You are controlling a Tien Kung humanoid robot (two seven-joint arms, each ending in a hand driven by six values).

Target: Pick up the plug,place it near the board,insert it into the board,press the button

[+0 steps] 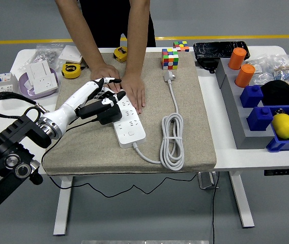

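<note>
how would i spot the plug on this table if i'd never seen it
On the beige mat, find the thin black cable left of the power strip. Follow it toward the far edge: the plug is the black block at its end, at the robot's left hand.

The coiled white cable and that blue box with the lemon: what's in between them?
In the head view, between the coiled cable and the blue box lie bare mat, a strip of white table and the grey rack.
</note>
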